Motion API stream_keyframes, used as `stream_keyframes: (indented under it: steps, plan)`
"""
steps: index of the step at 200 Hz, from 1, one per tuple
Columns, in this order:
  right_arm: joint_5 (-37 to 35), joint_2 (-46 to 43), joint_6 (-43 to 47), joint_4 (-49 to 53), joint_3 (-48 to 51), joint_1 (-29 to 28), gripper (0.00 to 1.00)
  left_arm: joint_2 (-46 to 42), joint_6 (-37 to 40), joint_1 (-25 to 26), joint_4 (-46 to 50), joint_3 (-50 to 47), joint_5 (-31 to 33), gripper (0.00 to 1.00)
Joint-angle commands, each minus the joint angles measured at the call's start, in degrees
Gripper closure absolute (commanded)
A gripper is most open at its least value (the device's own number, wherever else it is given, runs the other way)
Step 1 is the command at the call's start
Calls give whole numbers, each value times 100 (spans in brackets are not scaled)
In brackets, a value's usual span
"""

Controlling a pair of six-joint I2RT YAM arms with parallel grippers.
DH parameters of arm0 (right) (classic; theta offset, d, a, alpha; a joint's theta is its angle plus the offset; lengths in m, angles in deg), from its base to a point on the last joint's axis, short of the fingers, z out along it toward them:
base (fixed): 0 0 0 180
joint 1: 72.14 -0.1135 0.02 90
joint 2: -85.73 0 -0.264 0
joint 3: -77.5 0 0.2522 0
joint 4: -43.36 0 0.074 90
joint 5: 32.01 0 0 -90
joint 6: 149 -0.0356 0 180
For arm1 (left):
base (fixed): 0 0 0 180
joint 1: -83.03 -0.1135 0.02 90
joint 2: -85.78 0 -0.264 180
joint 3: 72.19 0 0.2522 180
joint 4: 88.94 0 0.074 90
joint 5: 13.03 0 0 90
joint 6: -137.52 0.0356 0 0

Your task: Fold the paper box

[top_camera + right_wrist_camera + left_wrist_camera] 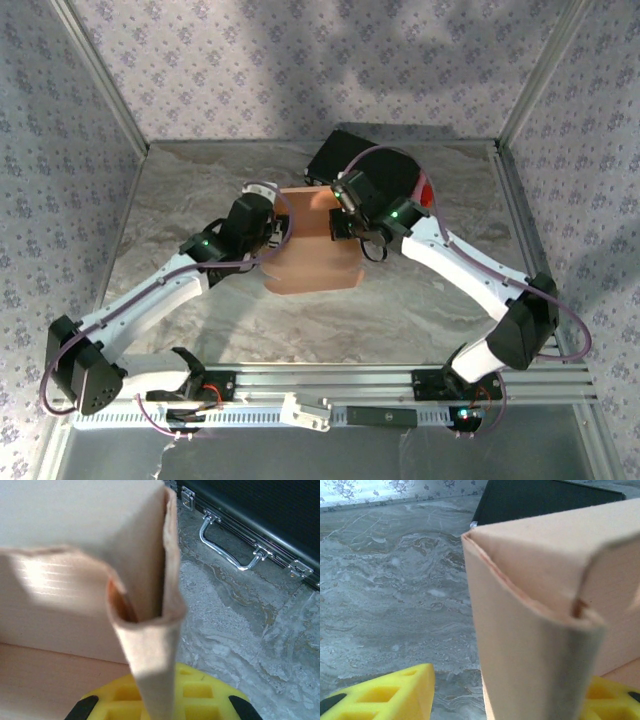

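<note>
Inward both arms bend, left end effector point(274, 236) apart beside the paper box point(312, 268), right end effector point(338, 226) clamped on it.

Bright overhead light; the near paper box point(530, 655) blurs.

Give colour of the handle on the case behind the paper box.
The handle is shiny silver on the black case; right wrist view shows it best.

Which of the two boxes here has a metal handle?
The black hard case with metal trim: a shiny handle and latches sit along its edge. The thin salmon-brown cardboard box is plain, with neither.
</note>
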Motion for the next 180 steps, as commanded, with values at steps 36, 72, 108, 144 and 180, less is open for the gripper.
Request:
stream_keyframes:
  steps: [36, 72, 108, 144, 180]
  plan:
    - [-226, 385, -352, 523, -485, -47, 100, -128, 166, 5, 352, 535, 88, 37]
    - [-323, 720, -553, 1235, -1000, -40, 100, 12, 280, -28, 460, 725, 219, 36]
    - [-220, 848, -617, 1371, -1149, -3, 100, 347, 322, -132, 667, 1016, 176, 37]
    - [-164, 820, -585, 1338, -1141, -12, 100, 557, 387, -153, 690, 1072, 425, 43]
    - [-54, 774, -604, 1303, -1140, 4, 100, 714, 441, -145, 573, 1035, 505, 49]
